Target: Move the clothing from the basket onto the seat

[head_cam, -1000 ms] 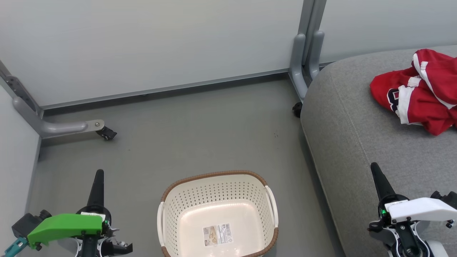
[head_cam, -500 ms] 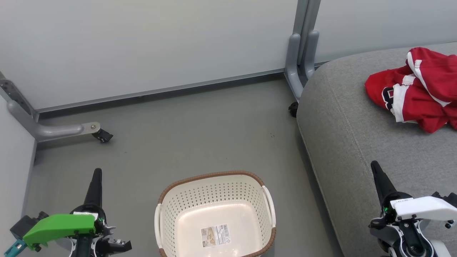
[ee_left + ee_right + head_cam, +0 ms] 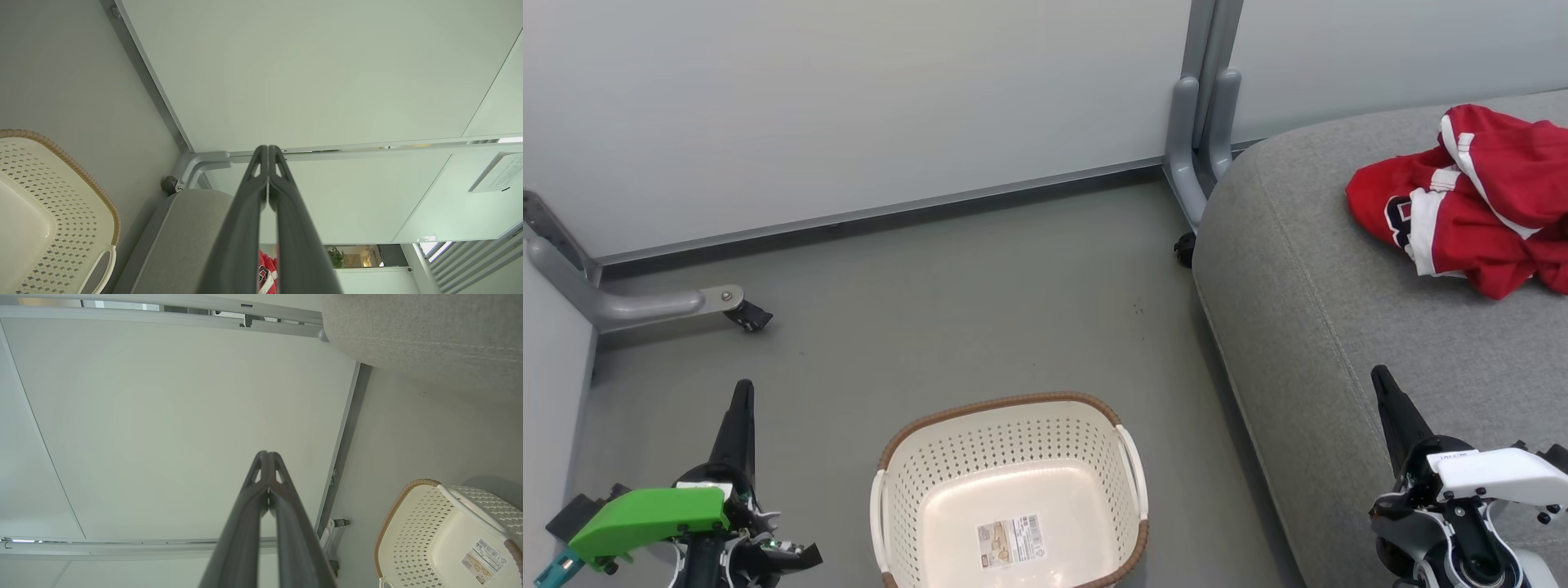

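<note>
The left claw (image 3: pixel 740 408) and the right claw (image 3: pixel 1390 402) are held closed at the near edge, with nothing gripped. Between them the basket (image 3: pixel 1013 400) is seen on the floor (image 3: pixel 972 310), a paper label (image 3: pixel 1010 541) on its bottom. Farther right, the clothing (image 3: pixel 1470 212) is heaped on the seat (image 3: pixel 1339 343).

Ahead of the left pincer (image 3: pixel 742 389), a grey panel foot (image 3: pixel 645 304) with a black caster (image 3: pixel 747 317) rests on the grey floor (image 3: pixel 980 310); pale partition panels (image 3: pixel 849 106) stand beyond it.
</note>
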`<state>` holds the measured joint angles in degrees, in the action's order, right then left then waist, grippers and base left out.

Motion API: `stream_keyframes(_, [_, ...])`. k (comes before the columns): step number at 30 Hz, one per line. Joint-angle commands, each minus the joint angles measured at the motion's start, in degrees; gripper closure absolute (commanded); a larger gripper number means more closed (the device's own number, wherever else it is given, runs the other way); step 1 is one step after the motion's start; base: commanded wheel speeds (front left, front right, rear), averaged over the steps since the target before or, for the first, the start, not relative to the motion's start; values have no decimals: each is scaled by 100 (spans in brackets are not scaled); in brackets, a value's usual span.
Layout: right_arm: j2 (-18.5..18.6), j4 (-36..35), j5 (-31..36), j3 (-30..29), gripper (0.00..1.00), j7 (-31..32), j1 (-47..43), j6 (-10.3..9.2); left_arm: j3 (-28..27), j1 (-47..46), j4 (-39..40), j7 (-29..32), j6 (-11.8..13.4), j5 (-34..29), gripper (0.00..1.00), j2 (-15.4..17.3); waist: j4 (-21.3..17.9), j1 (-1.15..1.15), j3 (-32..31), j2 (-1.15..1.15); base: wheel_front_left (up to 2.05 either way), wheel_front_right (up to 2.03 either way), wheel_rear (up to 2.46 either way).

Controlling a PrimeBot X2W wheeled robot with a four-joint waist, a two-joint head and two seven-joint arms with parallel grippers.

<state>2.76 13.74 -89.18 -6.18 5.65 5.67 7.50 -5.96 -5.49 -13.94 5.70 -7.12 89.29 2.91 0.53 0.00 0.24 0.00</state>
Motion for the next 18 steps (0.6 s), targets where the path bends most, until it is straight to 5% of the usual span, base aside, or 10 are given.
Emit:
stream_keyframes(1, [34,18,-123,-22,100,41,67,-2,-37,-106,-7,31,-49,117,100,16,-10,0,-1,0,0,0,0])
stream_keyframes(18, [32,40,-337,-43,100,101,78,-2,-65,-102,-18,97,-50,323,100,12,-53,0,-6,0,0,0,0])
